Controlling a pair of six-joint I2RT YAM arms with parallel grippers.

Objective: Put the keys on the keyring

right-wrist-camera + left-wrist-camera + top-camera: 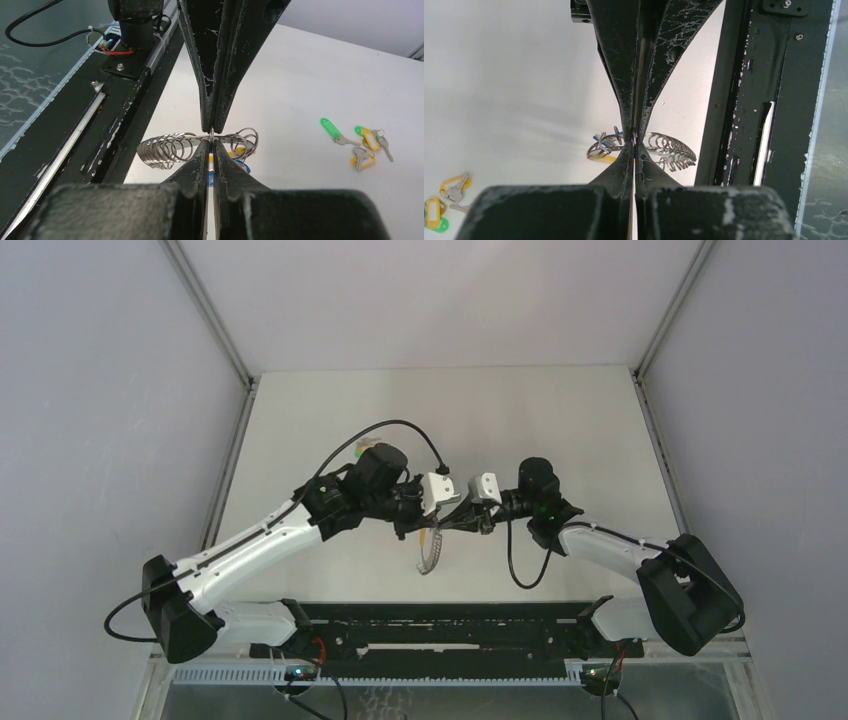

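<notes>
The keyring (430, 555) is a silvery band strung with several small split rings. It hangs in the air between my two grippers. My left gripper (634, 143) is shut on its band, tip to tip with the right one. The keyring (669, 146) spreads to both sides of the tips. My right gripper (212, 140) is shut on the keyring (165, 146) where a small ring stands edge-on between its tips. A blue key (243, 165) and a yellow key (239, 150) hang from the ring. Loose keys (362, 145) with green and yellow heads lie on the table.
The loose keys also show beside the left wrist in the top view (370, 447) and at the lower left of the left wrist view (454, 187). A black rail (440, 625) runs along the table's near edge, close under the hanging ring. Grey walls enclose the table.
</notes>
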